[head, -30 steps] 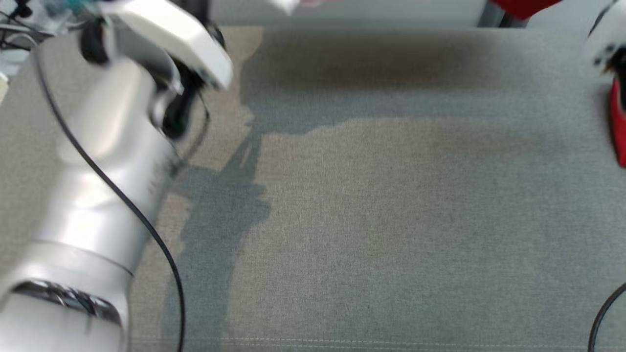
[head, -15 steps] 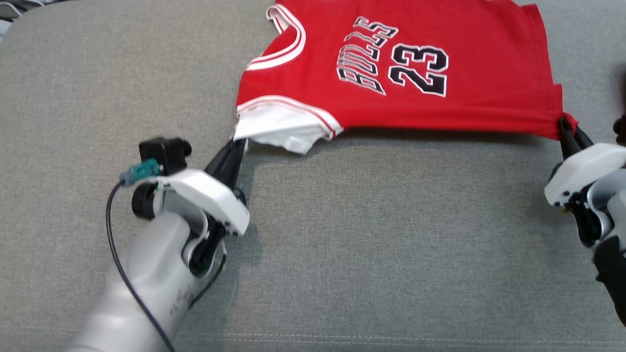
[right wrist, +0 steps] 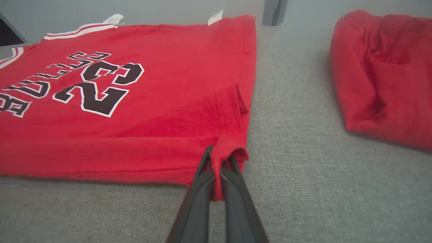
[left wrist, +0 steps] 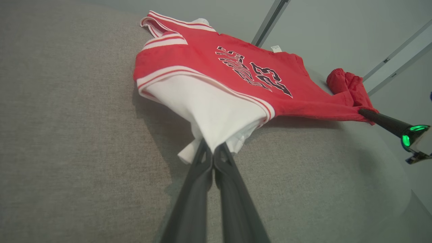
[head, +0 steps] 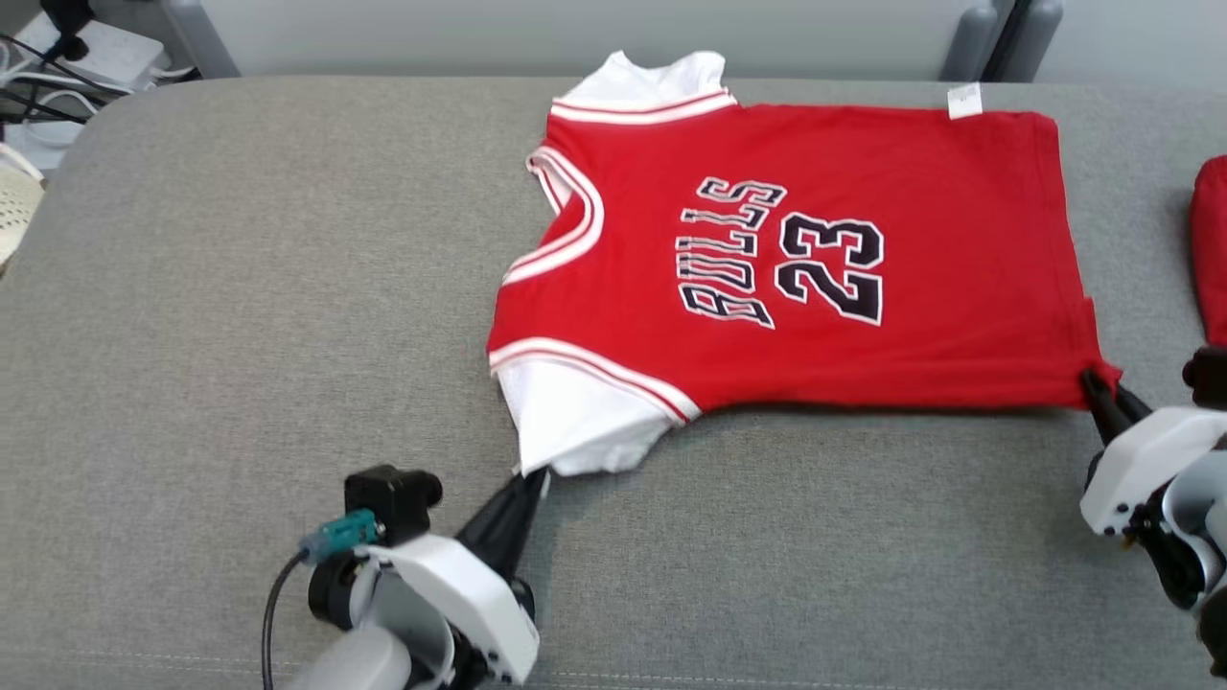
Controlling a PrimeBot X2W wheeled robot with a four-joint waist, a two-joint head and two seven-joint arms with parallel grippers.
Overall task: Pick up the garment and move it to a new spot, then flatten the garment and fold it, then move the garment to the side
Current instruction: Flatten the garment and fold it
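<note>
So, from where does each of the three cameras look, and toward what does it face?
Head view: from above, facing down on the grey surface and the red jersey; left gripper at bottom, right gripper at the right edge.
Left wrist view: low over the surface, along the shut left gripper toward the white sleeve it pinches.
Right wrist view: low, along the shut right gripper toward the hem corner it pinches.
Shared: both wrist views show the number 23.

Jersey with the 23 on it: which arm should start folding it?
Probably the left. The left claw is shut on the white sleeve, which sticks out from the jersey and could fold inward first. The right claw grips the hem corner, a handy anchor.
</note>
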